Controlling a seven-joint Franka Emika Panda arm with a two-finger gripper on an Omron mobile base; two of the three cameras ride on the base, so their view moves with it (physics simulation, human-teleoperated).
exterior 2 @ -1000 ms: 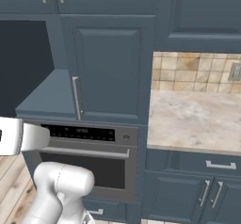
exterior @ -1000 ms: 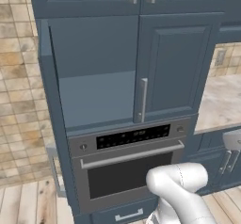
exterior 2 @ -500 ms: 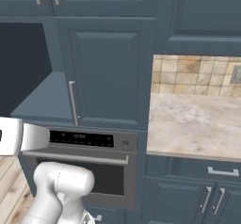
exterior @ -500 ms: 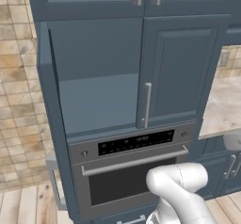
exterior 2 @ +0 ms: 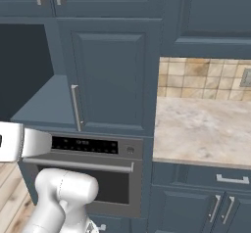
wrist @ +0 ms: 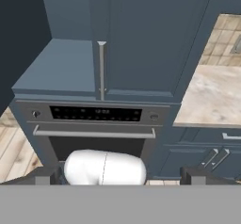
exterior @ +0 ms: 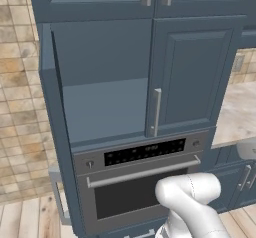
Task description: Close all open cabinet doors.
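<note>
Whole pic has slid a bit vs 0.5 s ago, so the cam moved, not the things; oven (exterior: 135,182) sits slightly lower in frame. Open cabinet door (exterior: 50,127) stands at left of the left base view, upright, long axis vertical, edge-on toward the cam, its bottom within the frame; shut cabinet door (exterior: 192,72) is centre-right beside it. Hand (wrist: 120,177) at bottom of hand view has tips spread wide, gripping nothing.
</note>
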